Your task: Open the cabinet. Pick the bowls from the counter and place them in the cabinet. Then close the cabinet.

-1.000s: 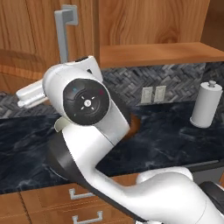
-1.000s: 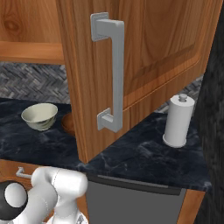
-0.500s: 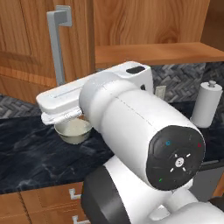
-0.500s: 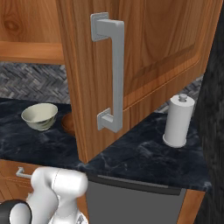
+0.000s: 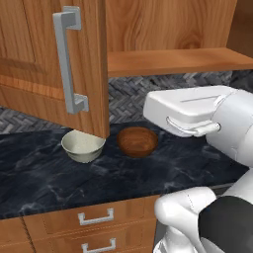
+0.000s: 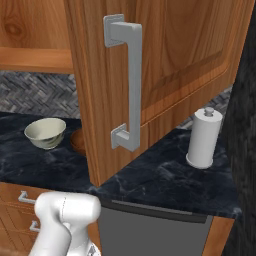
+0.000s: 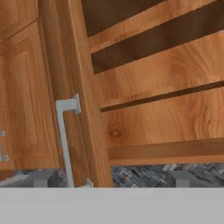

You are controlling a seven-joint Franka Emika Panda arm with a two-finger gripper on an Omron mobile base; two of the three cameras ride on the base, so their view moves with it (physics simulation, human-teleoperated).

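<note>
Currently the cabinet [image 5: 168, 29] stands open. In the left base view one door [image 5: 34, 64] is swung out toward the camera, leaving the interior and the wooden shelf [image 5: 173, 62] exposed. In the right base view the other door [image 6: 190, 65] is also swung out and takes up much of the frame. The shelf is bare where it shows.

The counter [image 5: 49, 178] runs black with pale veins below the cabinet, against a grey herringbone wall. The arm [image 5: 192, 113] crosses the right of the left base view, a white link lying level above the counter and near the wood bowl. Wooden drawers [image 5: 94, 217] with small silver pulls sit under the worktop.

A paper towel roll [image 6: 203, 138] stands upright on the counter, right of the open door, well apart from the bowls.

Both bowls are on the counter, none in the cabinet. The cream bowl [image 5: 82, 146] sits upright just below the lower corner of the open door. The wood bowl [image 5: 137, 141] is just beside it to the right, with a gap between them. In the right base view the cream bowl [image 6: 45, 133] is in full view and the wood bowl [image 6: 77, 141] is partly hidden by the door edge.

Each open door carries a vertical silver bar handle [image 5: 69, 59].

In the hand view the gripper [image 7: 109, 179] faces the cabinet with its finger tips [image 7: 41, 178] spread wide and nothing between them. A door handle [image 7: 64, 140] lies just ahead, untouched.
</note>
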